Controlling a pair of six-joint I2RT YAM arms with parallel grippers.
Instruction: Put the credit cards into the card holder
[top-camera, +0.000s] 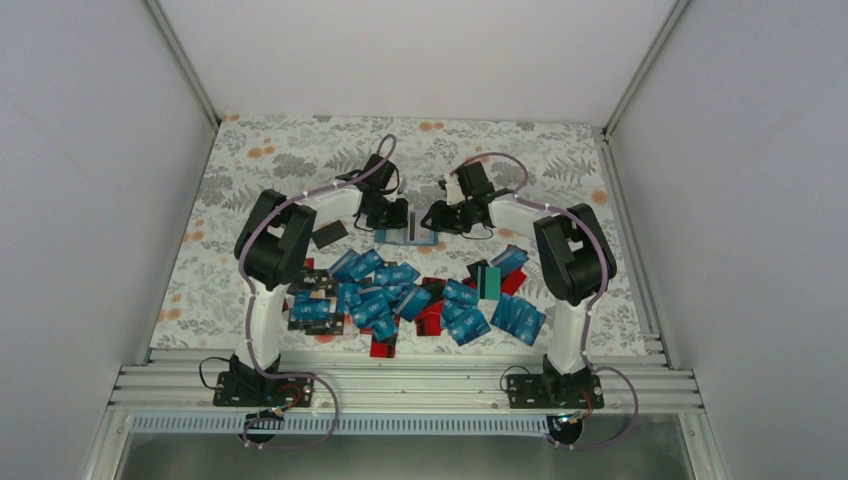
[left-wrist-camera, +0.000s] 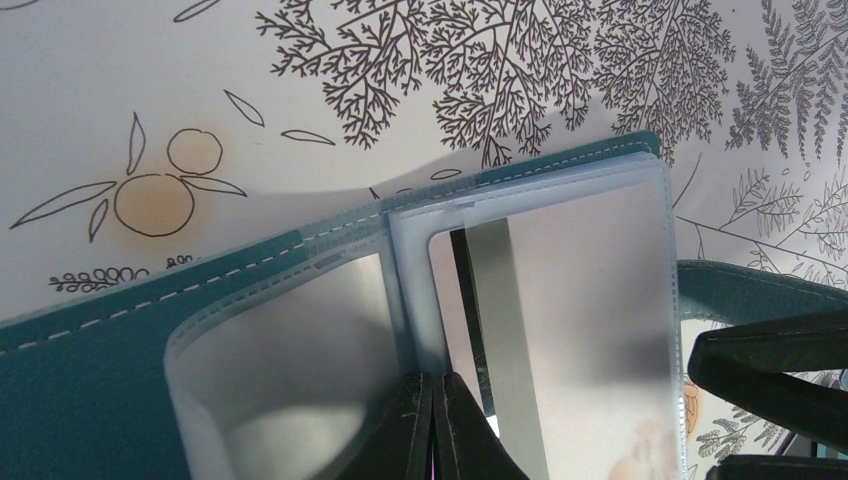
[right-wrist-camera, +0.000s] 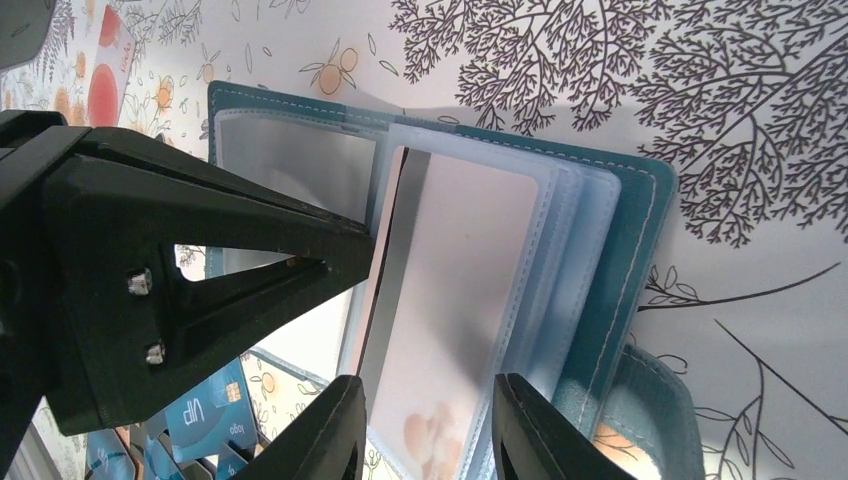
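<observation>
Two arms reach to the far middle of the floral table, and the left gripper and right gripper meet over one card holder, which lies open and flat there. Nearer the bases lies one heap of credit cards, too overlapped for an exact count but upward of twenty. Most are blue, at least four are red, and one is a teal-green card. One black card lies apart, left of the holder. From the left wrist, the left gripper has its two fingers pressed together with no gap, tips at the middle fold of the card holder; whether a clear sleeve is nipped between them I cannot tell. One sleeved card with a grey stripe sits in the right half, and one finger of the right gripper shows at the edge. From the right wrist, the right gripper stands narrowly parted, its two fingers on either side of the sleeved card; whether they grip it I cannot tell. At least three sleeves are stacked on that half of the card holder, and the left gripper touches the fold.
</observation>
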